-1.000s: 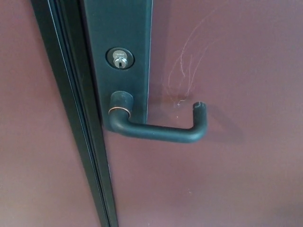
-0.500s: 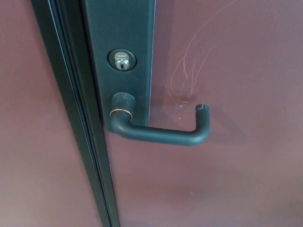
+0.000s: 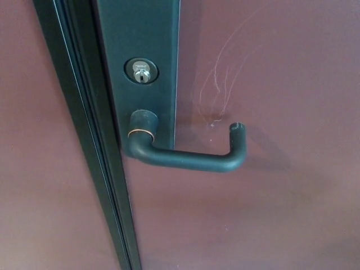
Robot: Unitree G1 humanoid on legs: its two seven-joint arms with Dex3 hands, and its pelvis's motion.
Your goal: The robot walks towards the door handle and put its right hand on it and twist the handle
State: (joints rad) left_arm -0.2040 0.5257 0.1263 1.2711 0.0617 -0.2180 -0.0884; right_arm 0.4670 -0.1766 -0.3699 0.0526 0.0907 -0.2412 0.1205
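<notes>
Centre of frame: door handle (image 3: 185, 157), dark lever, long axis level, free end bent up at right.
Above it: keyhole (image 3: 141, 71) on dark plate (image 3: 140, 34).
My hands: neither shows; grip unknown, direction to lever untellable.

No readable text anywhere. The lock cylinder (image 3: 141, 71), upper left of centre on the dark plate (image 3: 147, 34), carries a faint stamped mark above the keyhole, too small and blurred to make out. The door handle (image 3: 185, 156) at centre bears no marking. Pale scratches (image 3: 222, 79) on the maroon door (image 3: 281, 197), upper right, form no letters.
</notes>
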